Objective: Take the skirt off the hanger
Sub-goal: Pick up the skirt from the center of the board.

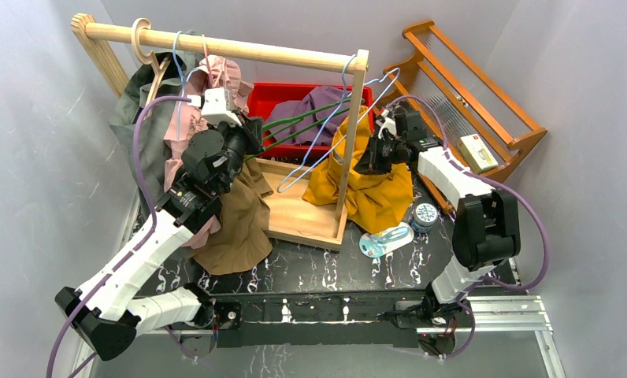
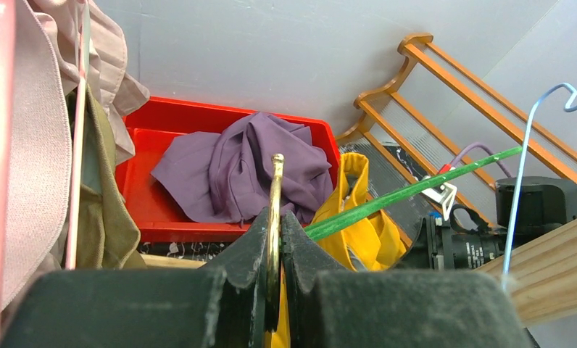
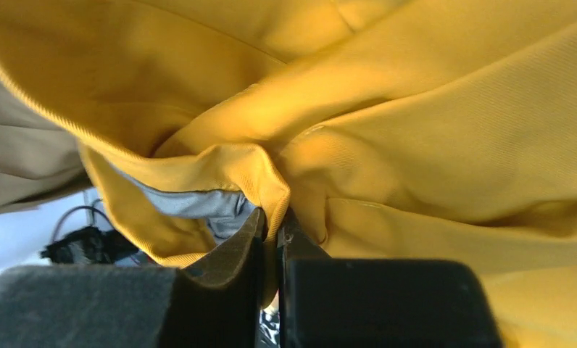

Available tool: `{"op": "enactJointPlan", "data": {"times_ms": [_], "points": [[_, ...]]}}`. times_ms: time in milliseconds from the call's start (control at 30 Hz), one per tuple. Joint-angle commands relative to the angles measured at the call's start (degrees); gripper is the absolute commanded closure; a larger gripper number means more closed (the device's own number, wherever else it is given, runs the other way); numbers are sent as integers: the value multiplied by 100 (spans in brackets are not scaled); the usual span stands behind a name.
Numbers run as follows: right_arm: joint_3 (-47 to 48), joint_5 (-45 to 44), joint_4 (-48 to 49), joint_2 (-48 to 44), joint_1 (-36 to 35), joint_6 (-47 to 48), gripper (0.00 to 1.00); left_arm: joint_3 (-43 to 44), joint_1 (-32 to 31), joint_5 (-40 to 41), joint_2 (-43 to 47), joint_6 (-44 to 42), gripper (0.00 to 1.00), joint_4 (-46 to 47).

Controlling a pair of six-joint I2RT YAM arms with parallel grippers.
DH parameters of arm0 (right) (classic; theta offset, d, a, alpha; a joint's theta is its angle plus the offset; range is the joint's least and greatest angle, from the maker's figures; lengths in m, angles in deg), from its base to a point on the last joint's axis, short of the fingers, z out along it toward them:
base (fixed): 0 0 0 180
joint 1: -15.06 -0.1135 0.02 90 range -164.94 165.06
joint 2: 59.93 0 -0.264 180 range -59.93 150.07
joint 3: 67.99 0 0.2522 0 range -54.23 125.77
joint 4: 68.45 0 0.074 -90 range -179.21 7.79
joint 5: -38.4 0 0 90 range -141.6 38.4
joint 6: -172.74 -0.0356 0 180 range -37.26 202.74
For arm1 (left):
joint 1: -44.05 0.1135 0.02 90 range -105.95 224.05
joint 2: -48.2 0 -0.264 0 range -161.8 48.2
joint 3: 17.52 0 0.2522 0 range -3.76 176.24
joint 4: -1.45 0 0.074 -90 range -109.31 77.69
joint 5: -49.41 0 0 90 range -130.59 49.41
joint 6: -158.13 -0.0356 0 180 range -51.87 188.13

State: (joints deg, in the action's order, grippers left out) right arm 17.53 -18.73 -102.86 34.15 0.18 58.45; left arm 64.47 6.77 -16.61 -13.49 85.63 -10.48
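A mustard-yellow skirt (image 1: 369, 189) hangs bunched by the rack's right post, on a green hanger (image 1: 306, 116) that slants left toward my left gripper. My left gripper (image 1: 251, 134) is shut on the hanger's brass hook (image 2: 275, 196); in the left wrist view the gripper (image 2: 275, 217) has the green bar (image 2: 416, 192) running right past the skirt (image 2: 365, 232). My right gripper (image 1: 367, 164) is shut on a fold of the skirt's edge (image 3: 271, 177); in the right wrist view the gripper (image 3: 271, 217) is surrounded by yellow cloth with grey lining.
A wooden rack rod (image 1: 231, 47) carries pink (image 1: 188, 126), grey-green (image 1: 133, 110) and brown (image 1: 239, 220) garments and a blue wire hanger (image 1: 326, 150). Behind is a red bin (image 1: 275, 98) with purple cloth. An orange-brown wooden rack (image 1: 476, 87), a small round jar and a blue packet (image 1: 385, 240) lie at the right.
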Motion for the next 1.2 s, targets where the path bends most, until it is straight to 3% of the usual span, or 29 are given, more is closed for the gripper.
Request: {"op": "enactJointPlan", "data": {"times_ms": [0, 167, 333, 467, 633, 800, 1167], "points": [[170, -484, -595, -174, -16, 752, 78, 50, 1, 51, 62, -167, 100, 112], [194, -1401, -1139, -545, -13, 1502, 47, -75, 1, 17, 62, -151, 100, 222], [-710, -2187, 293, -1474, -11, 2195, 12, -162, 1, 48, 69, -194, 100, 272], [-1625, -1841, 1428, -2238, -16, 3061, 5, -165, 1, -97, 132, -200, 100, 203], [-2993, -1522, 3021, -3189, -22, 4784, 2, -192, 1, -47, 250, -254, 100, 213], [-3178, -658, 2233, -3222, -35, 6822, 2, -200, 3, -26, 318, -290, 100, 196], [-2828, -306, 2280, -1767, -314, 7045, 2, -169, 1, -87, 301, -160, 100, 147]]}}
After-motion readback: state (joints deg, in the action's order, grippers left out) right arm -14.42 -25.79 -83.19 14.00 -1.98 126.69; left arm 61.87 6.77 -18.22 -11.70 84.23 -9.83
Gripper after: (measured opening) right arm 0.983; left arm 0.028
